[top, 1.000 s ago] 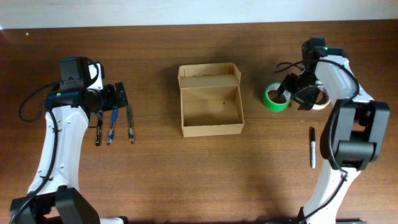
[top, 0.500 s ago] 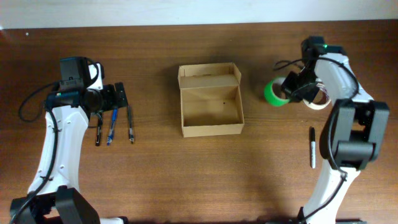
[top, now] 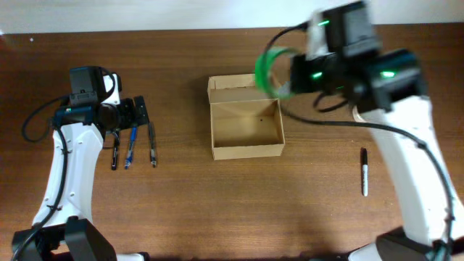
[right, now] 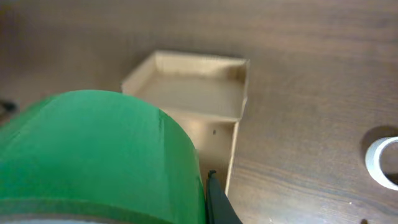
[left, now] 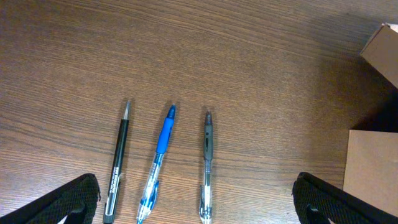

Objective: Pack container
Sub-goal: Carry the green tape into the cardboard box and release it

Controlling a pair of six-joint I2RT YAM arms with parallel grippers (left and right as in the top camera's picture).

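A small rectangular tan cardboard box (top: 245,129) sits in the middle of a dark brown wooden desk (top: 217,210). Its hinged flap lid (top: 243,85) is folded back on the far side. The inside of the box is bare, so nothing has been packed yet.

The right hand (top: 288,78) grips a bright green roll of tape (top: 268,71) and holds it in the air over the far right corner of the box, beside the lid. Both arm and roll are blurred. In the right wrist view the green roll fills the lower left, with the open box below and beyond it.

The left hand (top: 136,114) hovers well to the left of the box. Its fingers (left: 68,199) are spread wide and hold nothing. Under it lie three pens side by side: a black pen (left: 118,165), a blue pen (left: 160,152) and a grey and clear pen (left: 206,162).

To the right of the box lies a thin black marker (top: 364,172). A white ring of tape (right: 382,162) shows at the edge of the right wrist view.

The first item looks to be on its way. Lowering and releasing the roll into the box is still to do. The other items and the lid probably follow.

One second earlier the green roll lay on the desk to the right of the box, close to the white ring, with the right hand at it. It is now raised and carried left to the box. The box, pens, marker and left arm are unchanged.
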